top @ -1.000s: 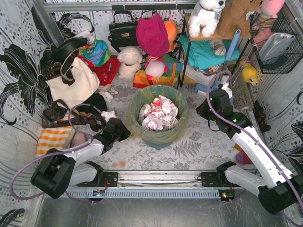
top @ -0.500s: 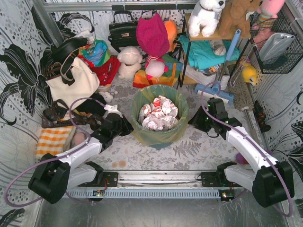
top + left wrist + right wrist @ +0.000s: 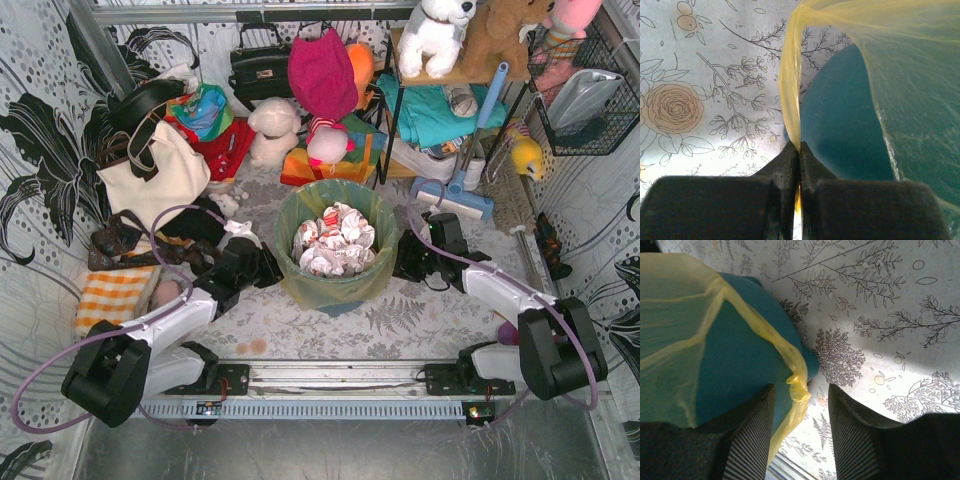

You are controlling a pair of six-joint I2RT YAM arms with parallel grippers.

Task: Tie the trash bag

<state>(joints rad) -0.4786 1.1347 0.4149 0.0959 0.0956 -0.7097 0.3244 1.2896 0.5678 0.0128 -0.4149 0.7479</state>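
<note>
Trash bag (image 3: pixel 336 189) seen draped over round teal bin (image 3: pixel 336 306) at middle of table (image 3: pixel 410 322). Crumpled white-and-red paper (image 3: pixel 335 243) piled inside. Left hand (image 3: pixel 265 268) set against bag's left side, right hand (image 3: pixel 403 262) against right side. Cream tote (image 3: pixel 155 178) propped far left.

text: none legible in any view | labels, brands: none legible | numbers, signs: none legible | trash bag (image 3: pixel 345 283): plain film, no print to read | worktop (image 3: pixel 420 310) under the trash bag: leaf-and-flower pattern only, no lettering
</note>
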